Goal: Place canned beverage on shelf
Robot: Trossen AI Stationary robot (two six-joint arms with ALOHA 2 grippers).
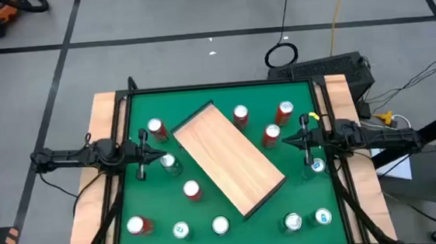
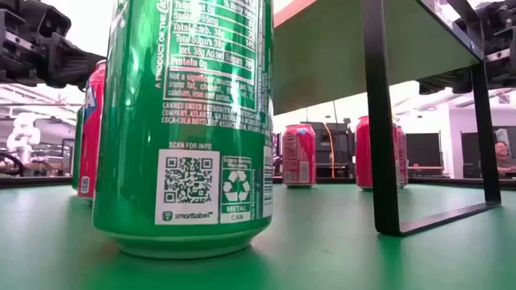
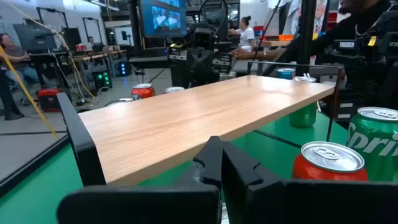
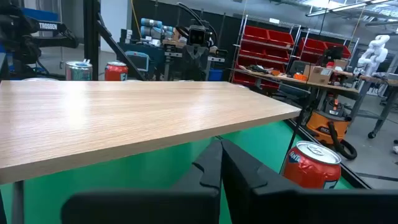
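Shelf: the light wood-grain shelf (image 1: 229,158) is seen raised on thin dark legs at the middle of the green desk (image 1: 151,213), set diagonally, one end toward the far left corner and the other toward the near right corner. Nothing is seen on its top.

Cans: red and green cans are scattered on the desk around the shelf. A red can (image 1: 156,128) is noted near the far left corner, three red cans (image 1: 272,136) on the far right side, a red can (image 1: 192,190) just beside the shelf's left long edge, and a row of cans (image 1: 221,226) along the near edge. All stand upright.

Left gripper: the left gripper (image 1: 156,152) is held at the left edge, pointing toward the shelf. Fingers are pressed together, nothing between them.

Right gripper: the right gripper (image 1: 288,139) is held at the right edge, facing the shelf. Fingers are closed, nothing gripped.
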